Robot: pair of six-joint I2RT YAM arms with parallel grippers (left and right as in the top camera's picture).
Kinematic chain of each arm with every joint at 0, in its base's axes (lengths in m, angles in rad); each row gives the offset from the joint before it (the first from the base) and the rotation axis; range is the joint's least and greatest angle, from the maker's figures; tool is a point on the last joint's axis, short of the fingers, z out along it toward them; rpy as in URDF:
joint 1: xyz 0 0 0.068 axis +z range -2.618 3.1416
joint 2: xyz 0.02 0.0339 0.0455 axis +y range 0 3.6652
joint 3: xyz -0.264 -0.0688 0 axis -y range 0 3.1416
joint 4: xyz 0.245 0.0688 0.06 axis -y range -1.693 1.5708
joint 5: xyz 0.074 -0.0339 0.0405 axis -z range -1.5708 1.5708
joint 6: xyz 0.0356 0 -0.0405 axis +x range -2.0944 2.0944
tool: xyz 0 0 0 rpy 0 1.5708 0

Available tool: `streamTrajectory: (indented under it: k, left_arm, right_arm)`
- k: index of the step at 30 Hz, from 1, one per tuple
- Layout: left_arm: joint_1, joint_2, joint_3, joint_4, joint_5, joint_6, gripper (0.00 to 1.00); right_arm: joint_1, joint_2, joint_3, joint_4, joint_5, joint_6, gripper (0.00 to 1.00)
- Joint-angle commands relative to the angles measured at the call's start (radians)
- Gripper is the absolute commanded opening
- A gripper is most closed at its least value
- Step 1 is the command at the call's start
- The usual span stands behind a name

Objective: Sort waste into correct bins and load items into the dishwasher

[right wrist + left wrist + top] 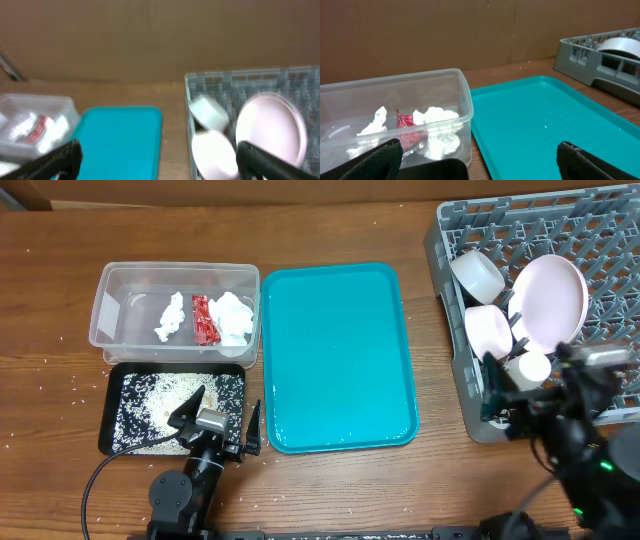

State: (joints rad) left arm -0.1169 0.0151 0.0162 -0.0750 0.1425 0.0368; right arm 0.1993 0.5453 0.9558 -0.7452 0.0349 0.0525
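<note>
**A:** Biggest first. What fills the right side from overhead?

**B:** The large grey plastic dish rack with upright pegs [600,240], on the brown wooden table [400,500]. Next in size is the teal rectangular serving tray [340,360], lying mid-table.

**A:** And left of that?

**B:** The clear rectangular plastic tub [108,330] sits at the far side, with the shallow black rectangular tray [112,405] just in front of it. Only the overhead view shows the black tray's inside. The left wrist view looks over the tub and teal tray to the rack's end.

**A:** The arms?

**B:** The left gripper [480,150] hangs over the black tray's near right part. The right gripper [159,149] is at the rack's near left corner. From overhead the right one's fingers are hard to make out. Each wrist view, though, shows its two fingers spread wide with nothing between them.

**A:** What's in the rack?

**B:** A round pale pink plate [550,298] stands tilted on edge. Two small round pale bowls [489,330] sit just left of it, one behind the other. The right wrist view shows them too, but blurred.

**A:** The waste?

**B:** In the tub, two crumpled white tissue wads [232,318] flank a crumpled red wrapper [204,318]. Small whitish rice-like grains [150,405] cover the black tray's floor, and stray ones dot the table left of the bins — seen only from above.
</note>
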Motion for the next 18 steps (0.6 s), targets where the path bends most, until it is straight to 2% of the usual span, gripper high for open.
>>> streamTrajectory:
  k: [1,5,10,18]
  left_arm:
    - [0.006,-0.01,-0.007,0.002,0.0,0.016,1.0]
    - [0.006,-0.01,-0.007,0.002,0.0,0.016,1.0]
    - [0.006,-0.01,-0.007,0.002,0.0,0.016,1.0]
    - [0.006,-0.01,-0.007,0.002,0.0,0.016,1.0]
  right_arm:
    - [-0.025,-0.121,-0.19,0.087,-0.047,-0.008,1.0]
    - [-0.025,-0.278,-0.407,0.198,-0.063,-0.008,1.0]
    - [-0.025,-0.418,-0.593,0.301,-0.063,0.0,1.0]
    - [-0.025,-0.542,-0.833,0.524,-0.064,0.003,1.0]
